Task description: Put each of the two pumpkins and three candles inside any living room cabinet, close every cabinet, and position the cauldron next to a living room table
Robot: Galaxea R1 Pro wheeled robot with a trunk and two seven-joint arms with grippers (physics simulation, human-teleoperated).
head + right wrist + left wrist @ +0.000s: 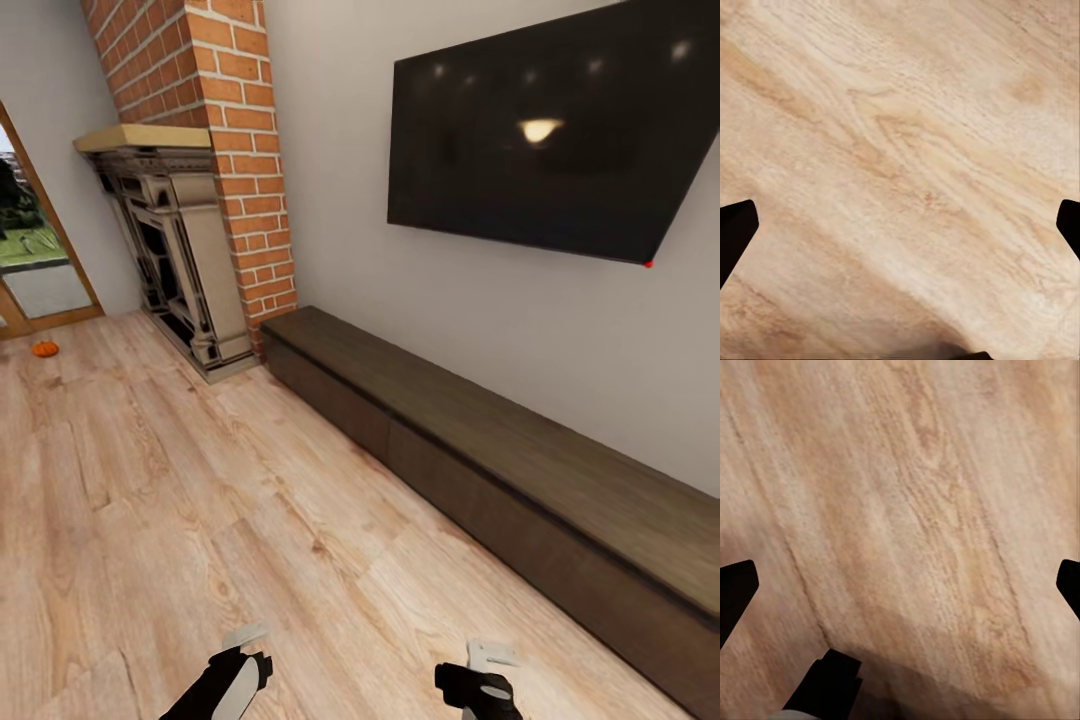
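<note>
Now, step: robot should approach 1 pumpkin (pixel 45 348), far off on floor (pixel 200 500) by fireplace (pixel 175 250).
Cabinet (pixel 480 450): all fronts look shut.
Left gripper (pixel 900 577): spread wide, empty.
Right gripper (pixel 900 217): wide, empty.
Tip: probably drive base close before reaching.

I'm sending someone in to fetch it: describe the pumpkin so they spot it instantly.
Find the brick chimney with the ornate fireplace. Left of it, near the glass door, the pumpkin sits on the wooden floor. It is the only small, bright-orange thing there.
</note>
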